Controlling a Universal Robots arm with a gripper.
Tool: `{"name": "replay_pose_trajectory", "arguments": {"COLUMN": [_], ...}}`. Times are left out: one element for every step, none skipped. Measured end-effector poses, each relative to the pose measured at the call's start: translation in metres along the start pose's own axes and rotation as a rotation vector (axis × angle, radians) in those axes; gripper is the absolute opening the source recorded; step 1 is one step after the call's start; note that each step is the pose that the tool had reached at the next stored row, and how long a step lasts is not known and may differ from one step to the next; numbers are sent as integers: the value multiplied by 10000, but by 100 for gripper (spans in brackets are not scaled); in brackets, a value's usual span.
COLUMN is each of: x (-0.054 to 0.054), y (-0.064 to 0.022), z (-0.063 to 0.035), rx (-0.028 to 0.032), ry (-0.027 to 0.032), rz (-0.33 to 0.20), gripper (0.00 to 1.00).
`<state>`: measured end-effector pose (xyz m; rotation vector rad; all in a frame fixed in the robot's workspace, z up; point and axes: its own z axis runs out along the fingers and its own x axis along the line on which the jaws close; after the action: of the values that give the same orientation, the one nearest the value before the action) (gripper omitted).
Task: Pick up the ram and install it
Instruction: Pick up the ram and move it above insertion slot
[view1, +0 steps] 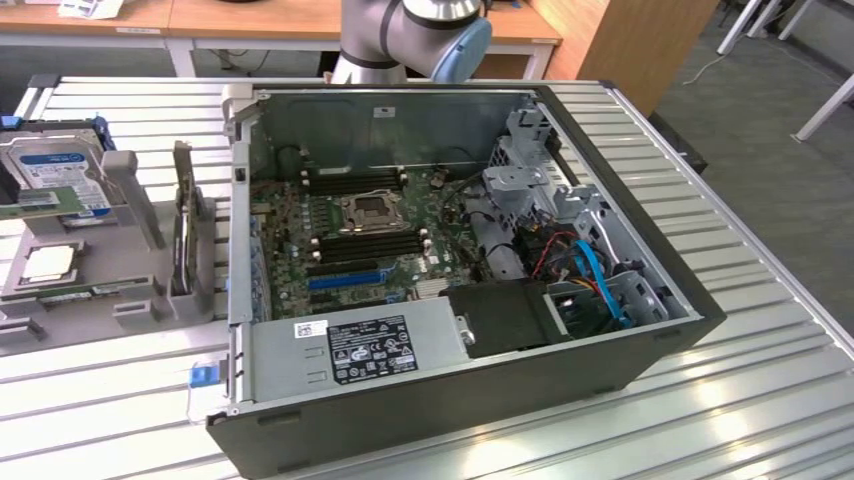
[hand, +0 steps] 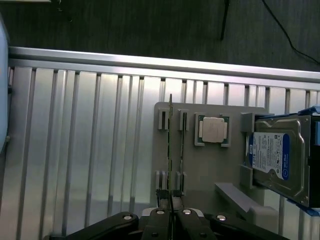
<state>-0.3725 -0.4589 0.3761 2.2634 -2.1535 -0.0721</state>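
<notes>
Wooden desks (view1: 267, 18), grey carpet (view1: 767, 160), slatted metal table (view1: 747, 400)

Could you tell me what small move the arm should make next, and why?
Probably a short, straight lift. The gripper looks shut on the ram, which stands edge-on over the grey holder with another stick slotted close beside it. Clearing both first seems wise before heading to the memory slots in the open case.

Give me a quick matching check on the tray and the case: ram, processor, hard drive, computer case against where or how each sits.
1 ram
2 processor
3 hard drive
4 computer case

A blue label
B side open, on the table
C flat in a square recess
D on edge in the tray slots

Pairs: 1-D, 2-C, 3-A, 4-B
</notes>
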Motion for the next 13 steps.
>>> {"name": "replay_pose_trajectory", "arguments": {"x": [0, 0, -1, -1, -1, -1, -2, -2, -2, -2, -2, -3, -3], "y": [0, 1, 1, 2, 2, 3, 3, 3, 4, 4, 5, 5, 5], "z": [-10, -20, -30, -41, -52, -62, -72, -83, -92, -102, -112, -121, -129], "rx": [0, -1, -1, -1, -1, -1, -1, 0, -1, 0, 0, -1, 0], "ry": [0, 0, 0, 0, 0, 0, 0, 0, 0, 0, 0, 0, 0], "rz": [0, -1, 0, 0, 0, 0, 0, 0, 0, 0, -1, 0, 0], "gripper": [12, 12, 12, 12, 12, 12, 12, 12, 12, 12, 12, 12, 12]}}
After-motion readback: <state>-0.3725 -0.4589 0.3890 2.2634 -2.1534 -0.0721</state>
